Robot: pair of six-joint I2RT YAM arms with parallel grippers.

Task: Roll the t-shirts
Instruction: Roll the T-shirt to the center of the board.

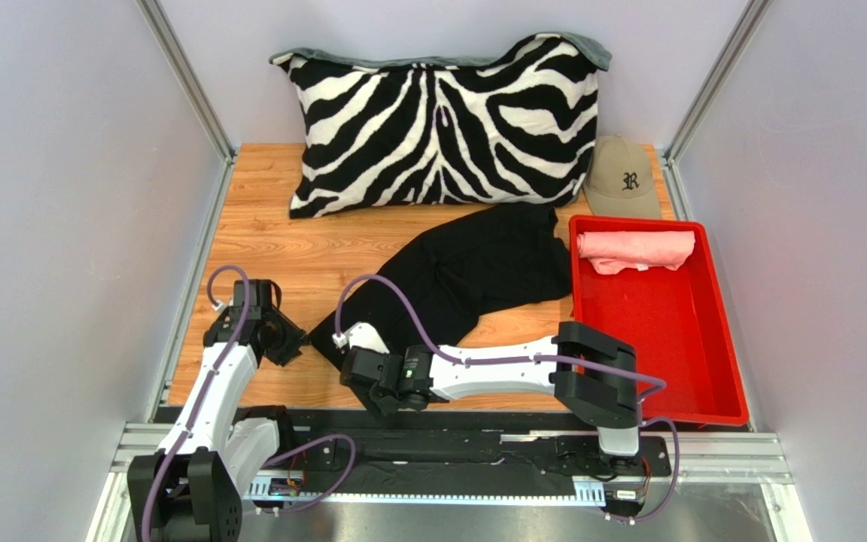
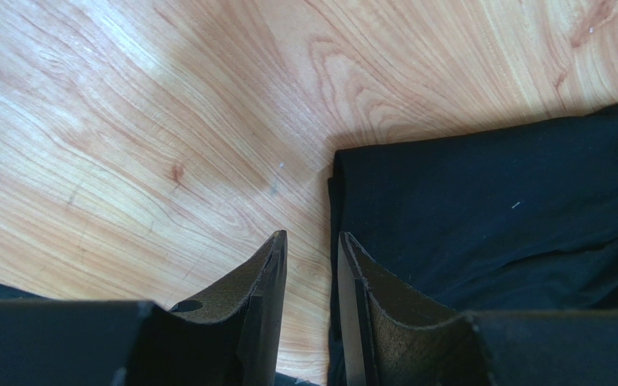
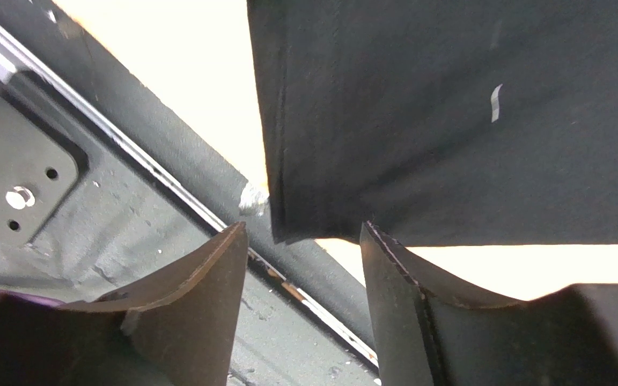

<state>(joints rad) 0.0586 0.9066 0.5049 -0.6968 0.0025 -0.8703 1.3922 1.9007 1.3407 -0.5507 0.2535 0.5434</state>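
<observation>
The black t-shirt (image 1: 483, 265) lies unrolled on the wooden table, stretched diagonally from the middle toward the near left. My left gripper (image 1: 283, 339) sits low at its near-left corner. In the left wrist view it (image 2: 311, 241) is open by a narrow gap, the right finger over the black cloth (image 2: 489, 193) edge and bare wood in the gap. My right gripper (image 1: 361, 382) is at the shirt's near edge, open (image 3: 302, 233), with a corner of the black shirt (image 3: 449, 121) just beyond its fingertips. The salmon pink t-shirt (image 1: 636, 248) lies rolled at the far end of the red tray (image 1: 676, 350).
A zebra-striped pillow (image 1: 444, 124) leans against the back wall. A tan cap (image 1: 625, 178) sits behind the tray. The table's dark metal front rail (image 3: 127, 193) runs right under the right gripper. Grey walls close in both sides.
</observation>
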